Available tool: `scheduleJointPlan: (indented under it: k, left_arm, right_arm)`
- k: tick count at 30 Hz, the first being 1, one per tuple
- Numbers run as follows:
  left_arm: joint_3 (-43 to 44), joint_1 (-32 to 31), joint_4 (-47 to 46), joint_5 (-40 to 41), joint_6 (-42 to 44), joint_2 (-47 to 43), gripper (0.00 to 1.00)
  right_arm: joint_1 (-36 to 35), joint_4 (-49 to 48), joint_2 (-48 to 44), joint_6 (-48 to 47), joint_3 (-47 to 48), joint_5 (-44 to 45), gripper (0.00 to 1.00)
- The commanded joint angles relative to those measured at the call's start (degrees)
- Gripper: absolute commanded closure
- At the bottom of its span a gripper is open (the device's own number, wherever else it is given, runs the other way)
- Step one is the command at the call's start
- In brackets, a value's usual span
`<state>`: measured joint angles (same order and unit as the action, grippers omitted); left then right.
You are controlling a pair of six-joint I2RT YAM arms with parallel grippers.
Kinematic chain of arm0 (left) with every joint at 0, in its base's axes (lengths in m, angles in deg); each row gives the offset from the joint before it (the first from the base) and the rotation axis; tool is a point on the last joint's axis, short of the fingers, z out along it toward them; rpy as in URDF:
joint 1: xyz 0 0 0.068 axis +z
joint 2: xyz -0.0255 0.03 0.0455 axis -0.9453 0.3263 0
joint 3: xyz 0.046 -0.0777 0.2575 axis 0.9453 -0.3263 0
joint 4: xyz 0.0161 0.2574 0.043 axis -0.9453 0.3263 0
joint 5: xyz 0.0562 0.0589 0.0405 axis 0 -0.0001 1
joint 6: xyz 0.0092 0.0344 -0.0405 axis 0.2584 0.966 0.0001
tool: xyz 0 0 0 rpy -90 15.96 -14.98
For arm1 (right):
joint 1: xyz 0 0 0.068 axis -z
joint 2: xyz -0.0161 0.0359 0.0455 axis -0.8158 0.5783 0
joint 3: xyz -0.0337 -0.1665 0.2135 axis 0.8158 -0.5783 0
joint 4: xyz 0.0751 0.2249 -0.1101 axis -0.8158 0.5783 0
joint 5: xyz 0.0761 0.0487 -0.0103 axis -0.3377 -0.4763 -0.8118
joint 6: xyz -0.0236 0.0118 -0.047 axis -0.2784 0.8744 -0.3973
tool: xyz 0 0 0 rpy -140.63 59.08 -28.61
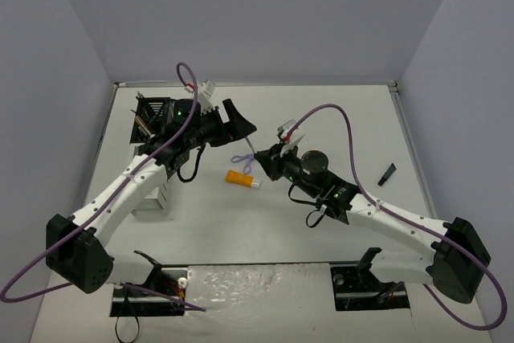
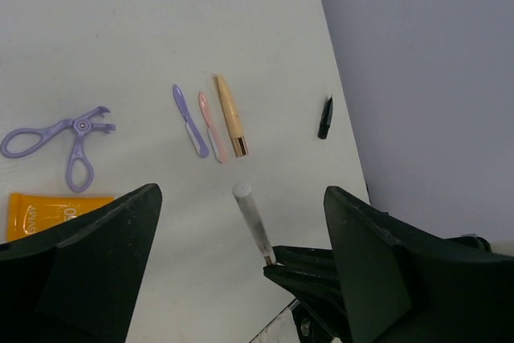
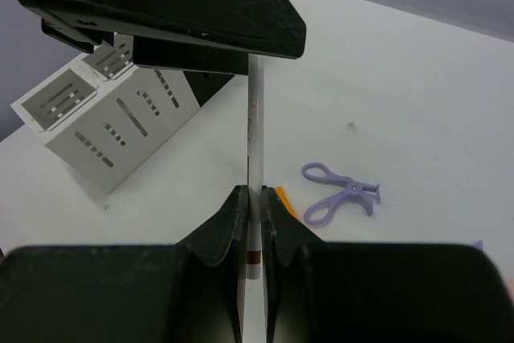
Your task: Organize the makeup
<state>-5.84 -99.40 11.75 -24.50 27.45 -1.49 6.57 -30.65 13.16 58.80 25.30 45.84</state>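
White tabletop (image 1: 337, 110); right fingers (image 3: 231, 226) clamp slim white pencil (image 3: 255, 118); left fingers (image 2: 104, 234) apart, flanking it; we centre, then close.

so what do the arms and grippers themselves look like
The left arm and right arm have white tubular links with black joints and bulky black bases. A purple cable loops along each. Small green lights glow near the wrists. The left gripper and right gripper have matte black, wedge-shaped fingers.
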Motion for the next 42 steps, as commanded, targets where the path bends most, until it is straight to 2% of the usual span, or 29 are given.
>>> scheduleJointPlan:
  k: [1, 3, 8, 9, 12, 15, 17, 19, 22, 25, 29, 32, 38, 42]
  left_arm:
    - [4.8, -1.3, -6.8, 0.8, -2.8, -0.2, 0.29]
    - [4.9, -1.8, -6.8, 0.3, -3.5, 0.2, 0.42]
    - [4.8, -2.9, -9.5, -0.5, -4.6, 1.4, 0.80]
    - [4.8, -2.9, -9.5, -0.5, -4.6, 1.5, 0.81]
    - [4.8, -3.2, -9.6, -0.6, -4.8, 1.6, 0.98]
    - [4.8, -3.2, -9.7, -0.6, -4.5, 1.6, 1.00]
    - [4.9, -3.2, -9.6, -0.4, -3.9, 1.5, 1.00]
    - [5.2, -3.2, -8.7, 0.5, -2.5, 1.4, 1.00]
    - [7.8, -2.6, -2.6, 4.3, 2.1, 1.3, 1.00]
    - [11.7, -1.0, 3.9, 10.6, 9.4, 0.8, 1.00]
    - [15.2, 6.8, 7.4, 15.7, 17.4, 0.2, 1.00]
    - [17.9, 12.4, 8.8, 25.4, 22.8, 1.0, 1.00]
    - [18.1, 21.9, 1.7, 32.3, 31.3, 5.4, 1.00]
    - [16.0, 26.0, -4.4, 34.5, 32.1, 9.6, 1.00]
  right_arm:
    - [-0.3, -6.7, -2.5, -0.4, 0.1, -1.7, 1.00]
    - [-0.3, -6.8, -2.6, -0.4, 0.0, -1.7, 1.00]
    - [-0.3, -7.1, -2.7, -0.4, -0.2, -1.2, 1.00]
    - [-0.3, -7.1, -2.7, -0.4, -0.3, -1.1, 1.00]
    - [-0.3, -7.2, -2.6, -0.5, -0.3, -0.9, 1.00]
    - [-0.3, -7.2, -2.7, -0.5, -0.3, -0.4, 0.97]
    - [-0.3, -7.2, -2.7, -0.4, -0.4, 0.0, 0.89]
    - [-0.2, -6.9, -3.0, -0.5, -0.3, 0.3, 0.71]
    - [-0.2, -4.7, -3.5, -1.0, 0.4, 2.5, 0.37]
    - [-0.2, -1.3, -4.6, -1.3, 0.9, 6.2, 0.13]
    - [0.0, 0.7, -6.7, -1.1, -0.3, 10.1, 0.02]
    - [0.3, 1.6, -7.7, -1.1, -1.1, 12.9, 0.00]
    - [0.8, 3.0, -8.2, 0.9, -2.2, 14.5, 0.00]
    - [0.9, 3.4, -8.4, 1.4, -2.9, 14.5, 0.00]
